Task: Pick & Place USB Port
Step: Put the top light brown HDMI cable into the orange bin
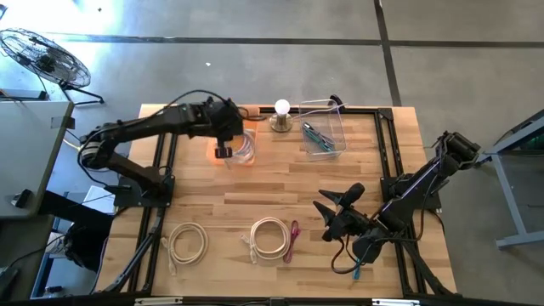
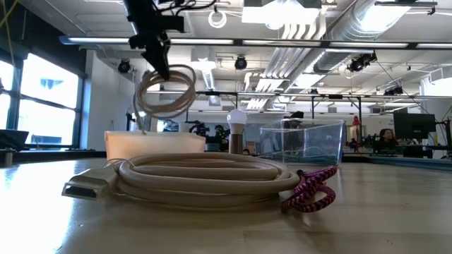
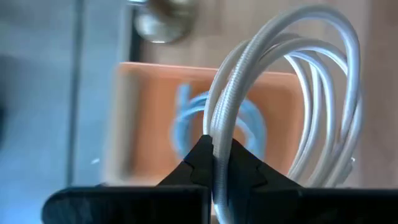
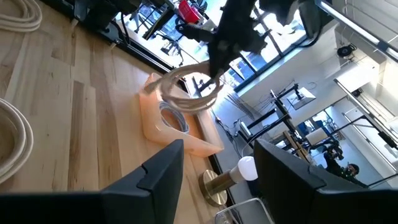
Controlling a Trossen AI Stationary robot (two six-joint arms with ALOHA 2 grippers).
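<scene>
Your left gripper is clamped tight on a coiled white cable, which hangs clear of the bench above the orange tray near the far edge. One coil already lies inside that tray, so at least one placement looks done. What is left for this cable, I judge, is lowering and letting go. Two more coils wait near the front edge: one cream cable towards the left, another at mid-bench with a magenta cord touching it. Your right gripper idles at the front right, jaws wide, holding nothing.
</scene>
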